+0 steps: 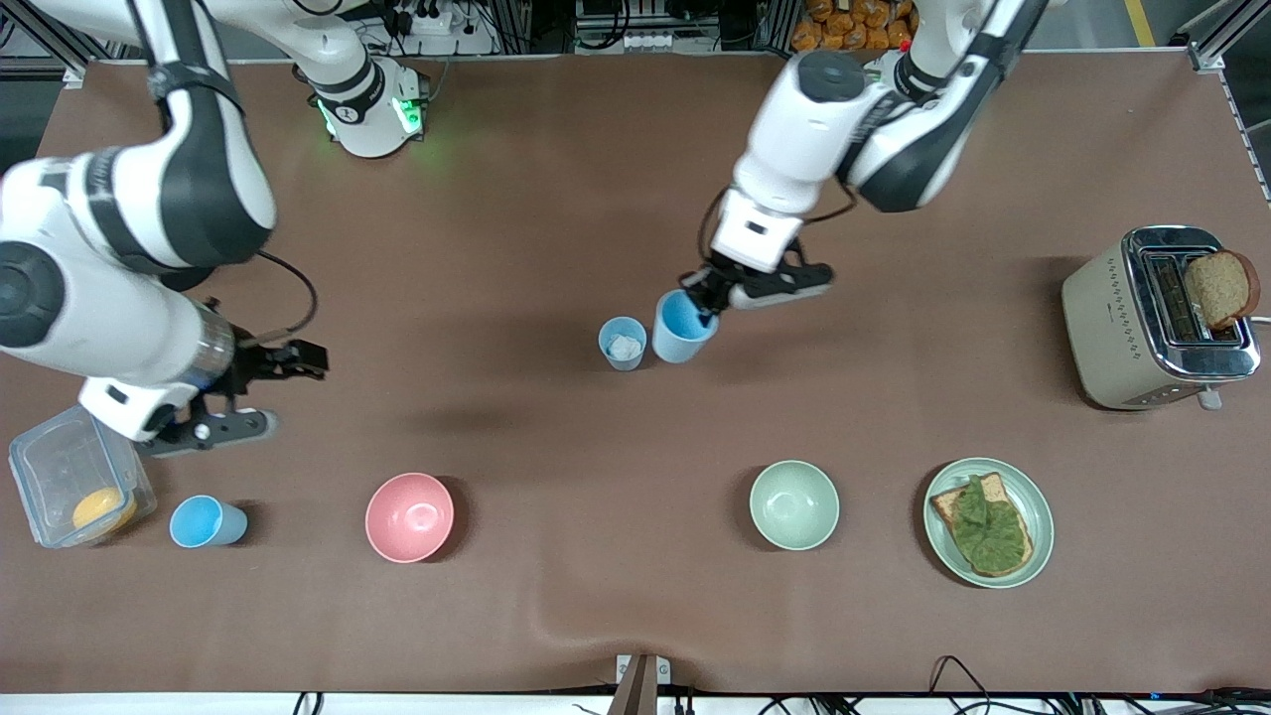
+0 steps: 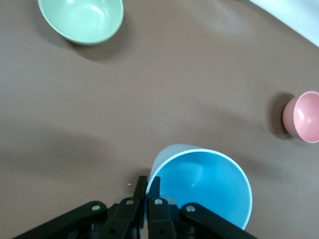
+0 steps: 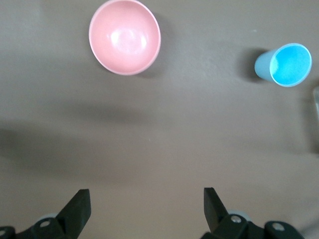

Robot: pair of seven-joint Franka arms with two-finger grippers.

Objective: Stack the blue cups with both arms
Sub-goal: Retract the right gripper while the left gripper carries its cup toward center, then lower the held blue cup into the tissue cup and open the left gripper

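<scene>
My left gripper (image 1: 707,298) is shut on the rim of a bright blue cup (image 1: 683,328), one finger inside the wall and one outside (image 2: 147,181). The cup (image 2: 204,189) hangs tilted, right beside a paler blue cup (image 1: 624,344) that stands mid-table with a white scrap inside. Another blue cup (image 1: 204,521) stands toward the right arm's end of the table, next to a clear container; it also shows in the right wrist view (image 3: 286,64). My right gripper (image 1: 293,392) is open and empty over bare table (image 3: 147,199), short of that cup.
A pink bowl (image 1: 409,516) and a pale green bowl (image 1: 793,504) sit nearer the front camera. A plate (image 1: 1038,497) holds toast with lettuce. A toaster (image 1: 1132,318) with bread stands at the left arm's end. The clear container (image 1: 40,457) holds something orange.
</scene>
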